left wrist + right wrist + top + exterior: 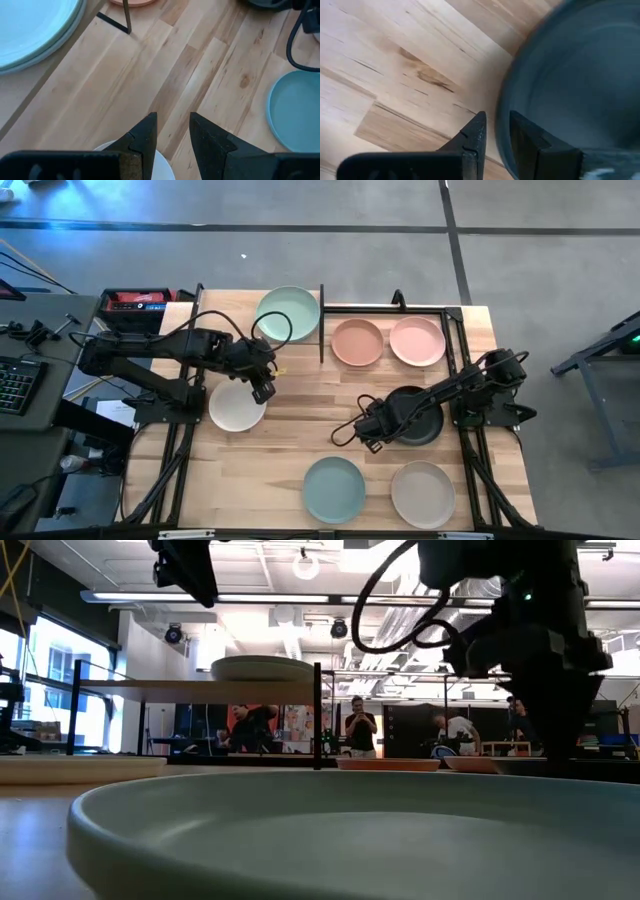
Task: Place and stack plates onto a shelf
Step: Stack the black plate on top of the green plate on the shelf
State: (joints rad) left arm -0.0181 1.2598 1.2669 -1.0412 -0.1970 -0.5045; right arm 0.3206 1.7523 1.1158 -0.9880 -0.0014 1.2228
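A stack of pale green plates (pixel 288 314) sits on the shelf (pixel 262 320). My left fingers (pixel 172 132) hover parted above the white plate (pixel 236 408); my right fingers (pixel 496 131) straddle the black plate's (pixel 420 423) rim. Six plates wait on the desk (pixel 300 430).

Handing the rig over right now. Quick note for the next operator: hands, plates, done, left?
Left hand: open, above the white plate's far edge, holding nothing.
Right hand: fingers straddling the black plate's rim; grip not confirmed.
Shelf: only the pale green plates stacked on it.
On the table: salmon plate, pink plate, teal plate, beige plate, plus white and black.
Left: move those six onto the shelf.
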